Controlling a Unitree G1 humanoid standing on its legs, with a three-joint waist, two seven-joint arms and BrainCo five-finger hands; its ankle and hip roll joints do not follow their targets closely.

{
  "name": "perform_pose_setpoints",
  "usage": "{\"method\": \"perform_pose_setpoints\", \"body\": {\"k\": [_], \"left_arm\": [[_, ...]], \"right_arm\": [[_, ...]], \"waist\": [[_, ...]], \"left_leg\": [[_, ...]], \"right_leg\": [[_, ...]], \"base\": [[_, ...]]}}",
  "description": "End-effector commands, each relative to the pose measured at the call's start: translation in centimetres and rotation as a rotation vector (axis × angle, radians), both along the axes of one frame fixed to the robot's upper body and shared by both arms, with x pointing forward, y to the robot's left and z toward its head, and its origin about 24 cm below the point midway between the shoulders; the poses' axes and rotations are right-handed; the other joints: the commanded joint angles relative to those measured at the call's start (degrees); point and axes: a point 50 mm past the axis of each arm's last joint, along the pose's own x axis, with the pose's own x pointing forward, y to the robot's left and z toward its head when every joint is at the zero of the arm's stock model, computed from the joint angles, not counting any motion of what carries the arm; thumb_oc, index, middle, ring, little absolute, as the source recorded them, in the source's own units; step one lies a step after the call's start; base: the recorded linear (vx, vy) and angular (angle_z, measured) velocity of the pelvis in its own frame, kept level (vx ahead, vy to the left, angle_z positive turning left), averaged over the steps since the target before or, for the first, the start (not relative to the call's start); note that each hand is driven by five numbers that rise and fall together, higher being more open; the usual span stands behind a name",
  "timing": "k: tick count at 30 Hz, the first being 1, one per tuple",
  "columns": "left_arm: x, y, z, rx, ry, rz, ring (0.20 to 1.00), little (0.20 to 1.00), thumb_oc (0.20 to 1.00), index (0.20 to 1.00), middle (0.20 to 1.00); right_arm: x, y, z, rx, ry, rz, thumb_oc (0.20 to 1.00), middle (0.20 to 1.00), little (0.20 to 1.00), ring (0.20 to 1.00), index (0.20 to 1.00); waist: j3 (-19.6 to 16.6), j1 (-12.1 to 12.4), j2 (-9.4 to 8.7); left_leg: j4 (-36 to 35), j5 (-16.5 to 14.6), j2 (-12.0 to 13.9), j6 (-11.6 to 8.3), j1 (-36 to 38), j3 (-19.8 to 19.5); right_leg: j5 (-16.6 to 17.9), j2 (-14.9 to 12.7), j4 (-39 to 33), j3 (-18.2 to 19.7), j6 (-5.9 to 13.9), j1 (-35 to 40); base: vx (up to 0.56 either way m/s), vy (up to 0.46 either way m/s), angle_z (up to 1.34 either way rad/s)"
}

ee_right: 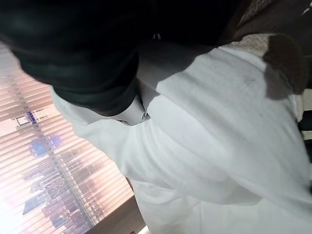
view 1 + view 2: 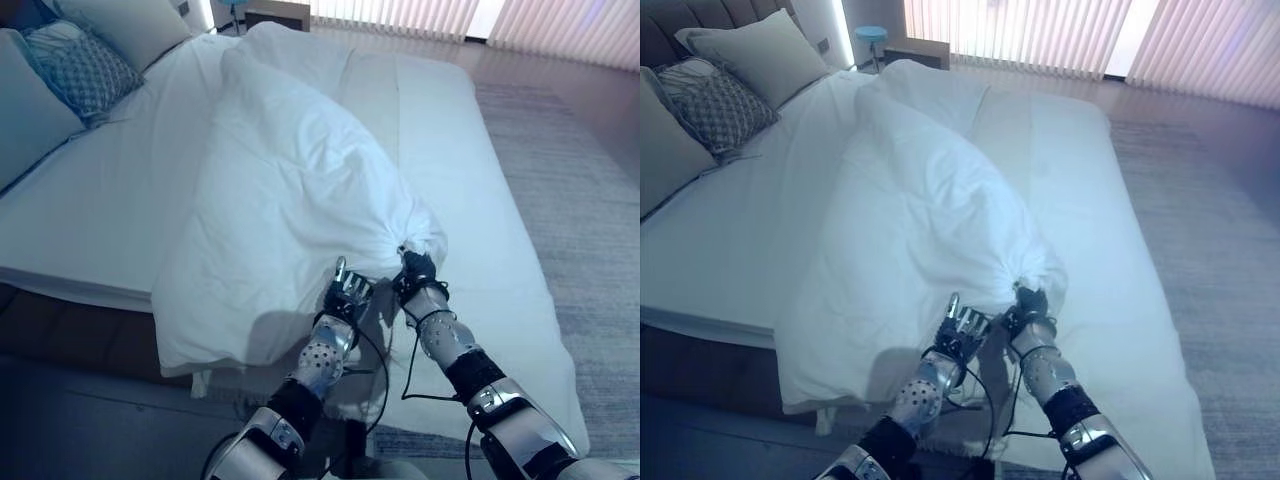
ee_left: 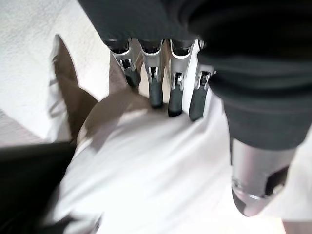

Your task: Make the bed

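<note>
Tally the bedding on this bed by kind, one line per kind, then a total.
Pillows: 3, two plain and one patterned
Duvet: 1, white, bunched along the middle, its near corner gathered at the right hand
Bottom sheet: 1, white
Throw: 1, fringed, under the duvet
Total: 6

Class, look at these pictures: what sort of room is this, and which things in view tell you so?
Most likely a bedroom: a wide bed with a white sheet, a rumpled white duvet across it, and pillows stacked at its head.
</note>
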Motion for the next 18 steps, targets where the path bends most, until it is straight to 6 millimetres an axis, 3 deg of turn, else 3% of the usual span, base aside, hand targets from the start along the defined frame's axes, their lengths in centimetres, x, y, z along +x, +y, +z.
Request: {"method": "perform_pose_setpoints", "body": {"k": [1,12,18], "left_arm": [[2.5,0.4,2.9,0.047,-0.098,0.099,1.0,1.0,1.0,1.0,1.0],[3.1,5.0,1.6,0.044,-0.01,0.323,1.0,1.0,1.0,1.0,1.0],[2.7,6.3,0.7,0.069,0.018,0.37,1.0,1.0,1.0,1.0,1.0]], "right_arm": [[0.4,-1.4,4.2,0.001,-0.232,-0.08,0.2,0.2,0.2,0.2,0.2],[-0.6,-4.1,3.3,0.056,-0.219,-0.251,0.2,0.2,0.2,0.2,0.2],[-1.1,-5.2,2.8,0.117,-0.211,-0.347,0.2,0.2,0.2,0.2,0.2]], "waist": [[-0.95,1.16,-1.08],[-1.96,1.72,-1.54],[-2.57,2.25,-1.72]], "left_leg": [[0.04,-4.74,-0.27,-2.39,1.12,1.65],[0.04,-4.79,0.23,-2.85,1.22,0.78],[0.04,-4.78,0.29,-3.12,1.17,0.1]], "right_leg": [[-4.48,-2.31,6.17,-0.86,6.43,-1.67],[-5.08,-2.07,5.51,-2.44,6.11,-0.74],[-5.46,-2.21,5.52,-3.74,6.03,-0.14]], "base": [[0.0,0.0,0.0],[0.01,-0.01,0.01],[0.01,-0.027,0.13]]}}
